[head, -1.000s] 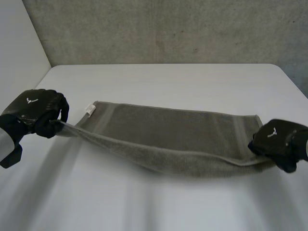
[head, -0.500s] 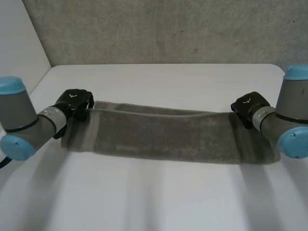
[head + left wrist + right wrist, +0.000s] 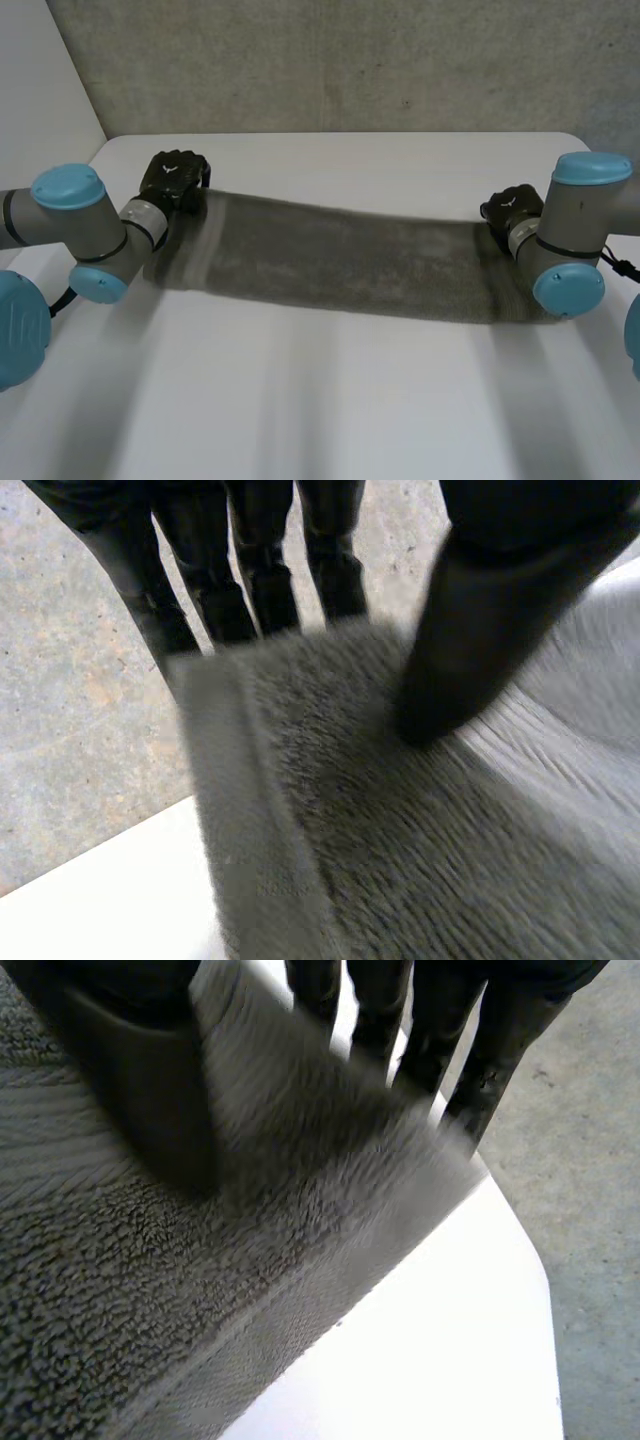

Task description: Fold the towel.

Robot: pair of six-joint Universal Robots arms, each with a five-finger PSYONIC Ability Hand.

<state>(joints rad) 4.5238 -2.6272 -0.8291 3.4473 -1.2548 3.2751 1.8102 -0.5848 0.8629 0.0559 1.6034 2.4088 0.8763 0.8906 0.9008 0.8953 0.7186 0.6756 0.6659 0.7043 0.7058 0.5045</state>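
The grey towel (image 3: 340, 265) lies across the white table (image 3: 330, 410) as a long band folded lengthwise. My left hand (image 3: 172, 180) is at its far left corner and my right hand (image 3: 512, 208) at its far right corner. In the left wrist view the fingers (image 3: 250, 570) are straight behind the towel's edge (image 3: 230, 810), and the thumb (image 3: 480, 610) rests on the pile apart from them. In the right wrist view the straight fingers (image 3: 440, 1030) stand past the towel's corner (image 3: 120, 1300), with the thumb (image 3: 150, 1090) spread away on top. Both hands are open.
A concrete wall (image 3: 330, 60) rises behind the table's far edge, and a white panel (image 3: 40, 90) stands at the far left. Bare table stretches in front of the towel. Both forearms reach over the table's side edges.
Both hands carried the towel's near edge over to the far edge, folding it lengthwise. They then moved farther back and opened their fingers. The towel is still moving.
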